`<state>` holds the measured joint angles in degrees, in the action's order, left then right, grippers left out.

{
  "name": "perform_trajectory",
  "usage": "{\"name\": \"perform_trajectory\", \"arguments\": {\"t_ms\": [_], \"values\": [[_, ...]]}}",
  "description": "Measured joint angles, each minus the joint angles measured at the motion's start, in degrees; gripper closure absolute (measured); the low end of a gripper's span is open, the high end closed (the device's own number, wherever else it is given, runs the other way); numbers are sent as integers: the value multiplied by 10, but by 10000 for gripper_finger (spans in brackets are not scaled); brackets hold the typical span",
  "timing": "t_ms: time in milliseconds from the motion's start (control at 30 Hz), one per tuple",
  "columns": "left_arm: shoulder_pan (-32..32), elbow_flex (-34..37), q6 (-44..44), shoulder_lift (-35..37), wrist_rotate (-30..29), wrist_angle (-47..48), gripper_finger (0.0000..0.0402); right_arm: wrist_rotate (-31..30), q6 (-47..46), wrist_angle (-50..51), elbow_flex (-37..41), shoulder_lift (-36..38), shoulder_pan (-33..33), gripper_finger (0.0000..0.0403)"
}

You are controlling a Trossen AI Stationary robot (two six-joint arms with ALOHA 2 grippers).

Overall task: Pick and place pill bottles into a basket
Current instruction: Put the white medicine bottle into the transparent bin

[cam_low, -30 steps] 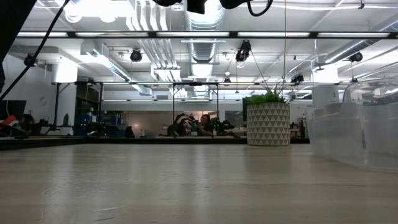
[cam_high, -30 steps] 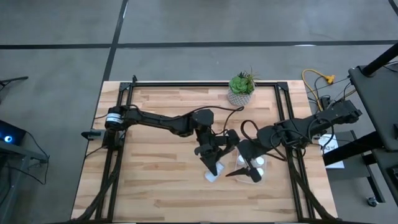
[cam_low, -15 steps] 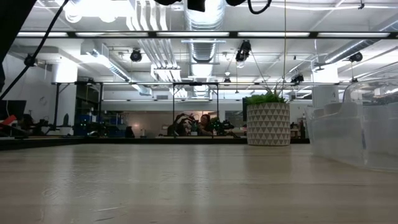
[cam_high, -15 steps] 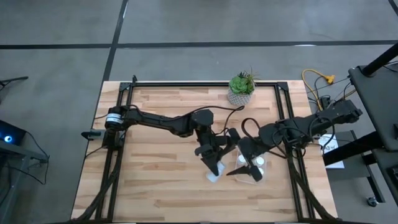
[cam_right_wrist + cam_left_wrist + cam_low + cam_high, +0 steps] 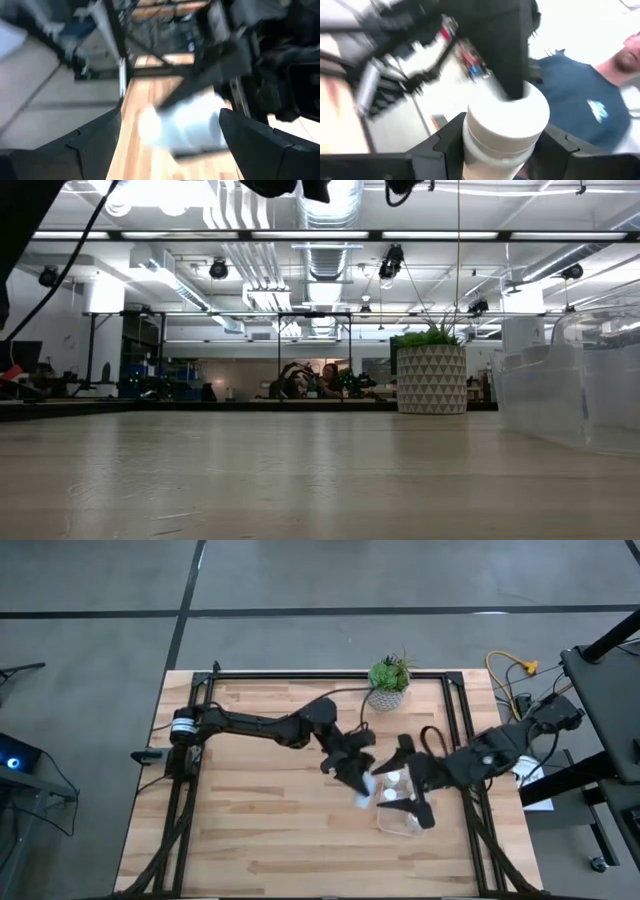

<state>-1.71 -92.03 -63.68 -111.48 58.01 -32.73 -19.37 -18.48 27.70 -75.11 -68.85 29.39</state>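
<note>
High view: the basket [image 5: 403, 819] sits on the desk [image 5: 250, 830] at the near right, its clear walls faint. Two white bottles [image 5: 393, 778] show at its far end; whether both are fully inside I cannot tell. The right gripper [image 5: 412, 811] hangs over the basket, jaws spread wide, holding nothing. Just left of the basket's far-left corner, the left gripper [image 5: 361, 792] carries a bottle [image 5: 362, 796] clear of the desk; the left wrist view confirms the fingers [image 5: 445, 145] clamped on either side of that bottle's white body [image 5: 505, 132]. Farther back, a potted plant [image 5: 387, 683] stands at the far edge, well apart from both arms.

Step in hand, as judged: transport of one bottle toward the basket. The next move calls for carrying the bottle back past the basket's far side, toward the plant, still in the left gripper. The right gripper's place over the basket leaves little room; a collision between arms is the risk.
</note>
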Motion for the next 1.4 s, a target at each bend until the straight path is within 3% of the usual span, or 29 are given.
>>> {"name": "perform_trajectory", "arguments": {"t_ms": [300,633,833,1067,1400], "values": [[-33,-11,88,-1,-98,3,241,-151,-161,45,-52,4,23,77],[-58,-17,136,17,-105,5,241,-174,-337,212,-90,7,43,77],[-70,-23,163,24,-125,11,240,-259,-347,220,-92,15,69,77],[-66,-35,277,45,-154,104,240,-265,-351,219,-89,11,54,77],[-63,-85,286,47,-171,104,240,-272,-354,217,-82,11,37,77]]}}
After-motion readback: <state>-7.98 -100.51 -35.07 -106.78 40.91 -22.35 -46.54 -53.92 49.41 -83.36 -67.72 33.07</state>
